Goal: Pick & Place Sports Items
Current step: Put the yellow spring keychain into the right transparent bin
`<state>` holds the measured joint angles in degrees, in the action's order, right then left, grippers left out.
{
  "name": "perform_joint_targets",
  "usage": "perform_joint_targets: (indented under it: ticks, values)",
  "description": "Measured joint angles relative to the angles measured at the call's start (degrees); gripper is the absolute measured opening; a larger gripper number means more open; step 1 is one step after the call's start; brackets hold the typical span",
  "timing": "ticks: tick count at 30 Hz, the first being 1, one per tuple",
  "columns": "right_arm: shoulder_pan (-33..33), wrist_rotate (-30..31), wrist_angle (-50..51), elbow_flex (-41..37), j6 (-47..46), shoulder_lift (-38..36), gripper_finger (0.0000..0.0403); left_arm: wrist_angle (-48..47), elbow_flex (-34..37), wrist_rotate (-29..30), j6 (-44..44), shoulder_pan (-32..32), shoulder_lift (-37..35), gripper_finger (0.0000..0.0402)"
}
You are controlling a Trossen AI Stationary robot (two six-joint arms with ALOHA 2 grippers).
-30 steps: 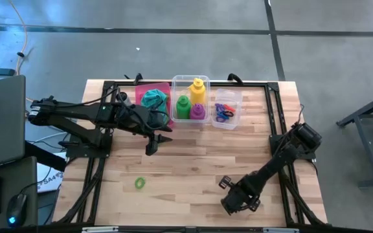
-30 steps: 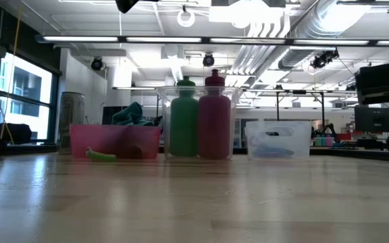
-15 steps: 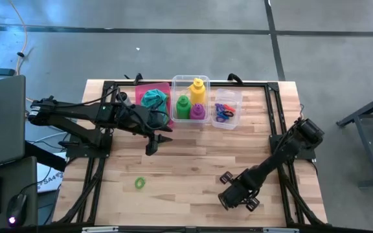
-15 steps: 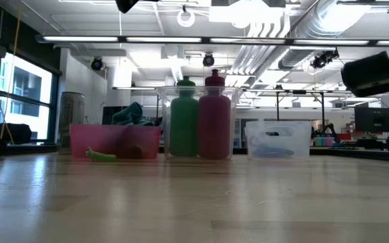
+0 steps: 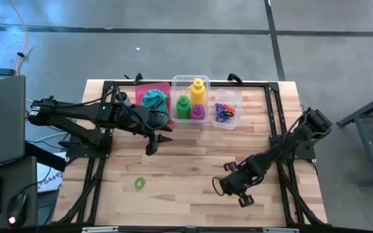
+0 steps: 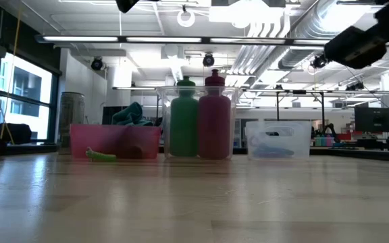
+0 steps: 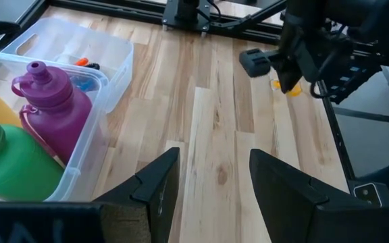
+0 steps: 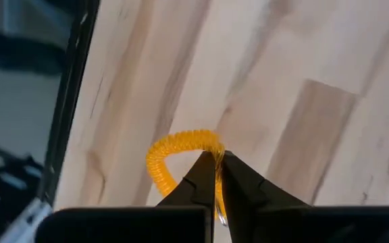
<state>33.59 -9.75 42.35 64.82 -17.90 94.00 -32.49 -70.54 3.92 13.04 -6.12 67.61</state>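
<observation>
Carrying an orange coiled ring (image 8: 174, 156), pinched tight in the right gripper (image 8: 217, 177), above the table's five o'clock area. Next: probably heading toward the clear ring bin (image 5: 228, 107) at one o'clock. Left gripper (image 7: 211, 177) hovering half-open, empty.

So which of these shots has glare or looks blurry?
Low view: ceiling lights glare on the table, whose near edge is soft. Right wrist view: right gripper and orange ring slightly blurred. High view: even light, arms casting soft shadows.
</observation>
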Motion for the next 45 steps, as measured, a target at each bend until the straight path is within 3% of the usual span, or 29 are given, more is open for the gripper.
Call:
perform_joint_targets:
  ticks: [16,25,30,45]
  values:
    - [-4.47,4.01,-0.72,0.04,-27.02,-8.79,0.0001,-0.02,0.0,-0.02,0.02,-0.01,0.0,0.0177]
    - [-6.23,11.05,-0.66,0.07,-37.13,-14.14,0.0001,0.0,0.0,-0.02,0.0,-0.01,0.0,0.0177]
    - [-8.15,13.9,-0.62,0.07,-38.01,-16.39,0.0001,-0.02,0.0,-0.02,0.01,0.0,0.0,0.0177]
    - [-18.33,14.43,3.78,0.07,-32.35,-21.63,0.0001,1.99,0.0,0.18,2.25,0.02,0.0,0.0177]
